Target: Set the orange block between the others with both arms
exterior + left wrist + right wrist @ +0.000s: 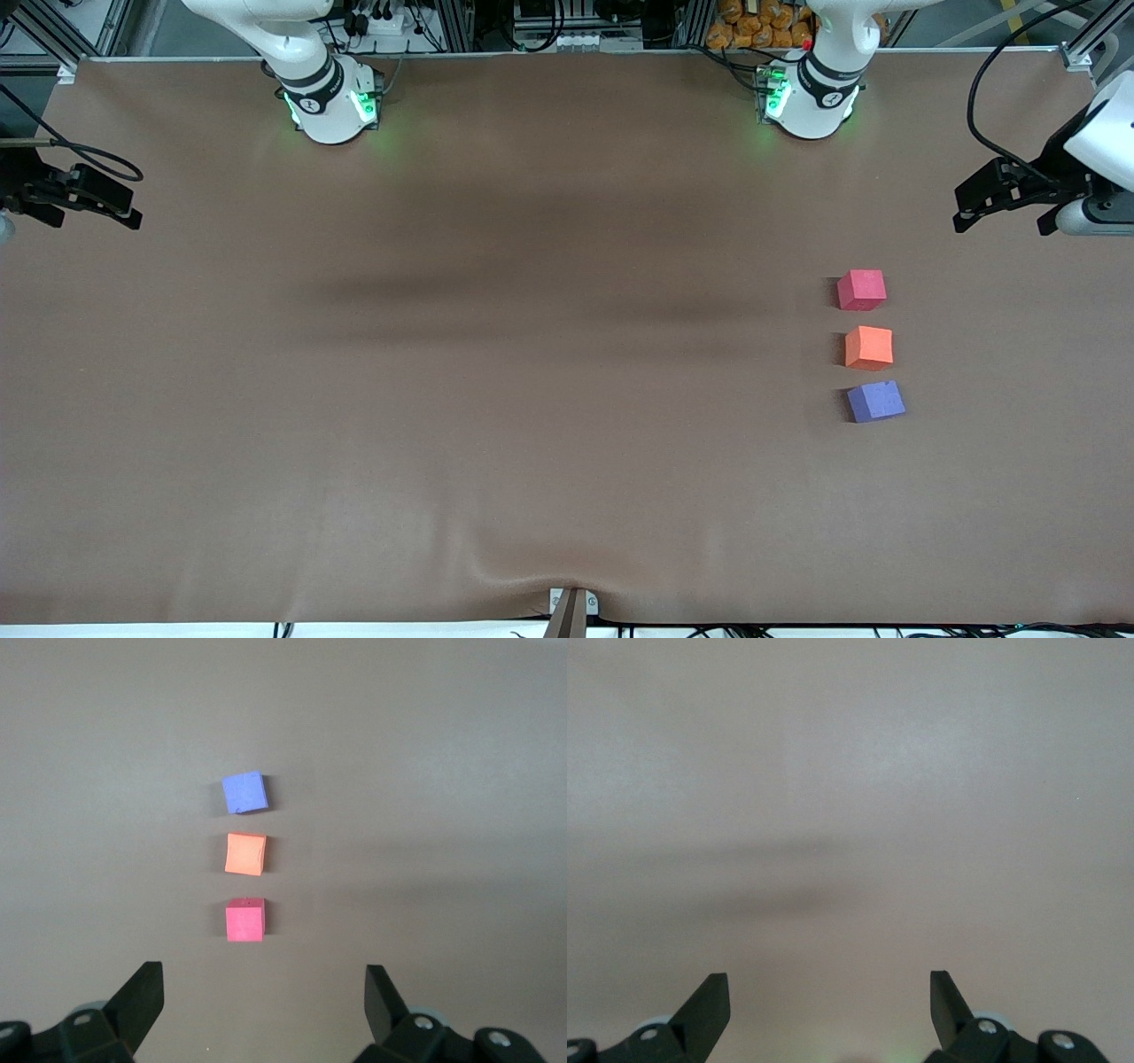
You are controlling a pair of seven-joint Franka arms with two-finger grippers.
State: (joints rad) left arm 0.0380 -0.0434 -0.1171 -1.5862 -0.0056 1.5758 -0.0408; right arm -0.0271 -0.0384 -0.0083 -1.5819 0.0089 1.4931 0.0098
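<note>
The orange block (pixel 868 346) (pixel 245 853) sits on the brown table toward the left arm's end, in a short row between the two others. The pinkish-red cube (pixel 861 290) (pixel 244 920) lies farther from the front camera and the purple cube (pixel 875 400) (pixel 244 791) nearer to it. Small gaps separate the three. My left gripper (pixel 967 207) (pixel 263 979) hangs open and empty in the air at that end of the table, apart from the row. My right gripper (pixel 124 208) (pixel 830 985) waits open and empty over the table's right-arm end, with only bare table under it.
The brown table cover (pixel 496 372) has a slight wrinkle at its front edge by a small bracket (pixel 571 607). The two arm bases (pixel 332 102) (pixel 811 97) stand along the table's back edge, with cables and frame parts past it.
</note>
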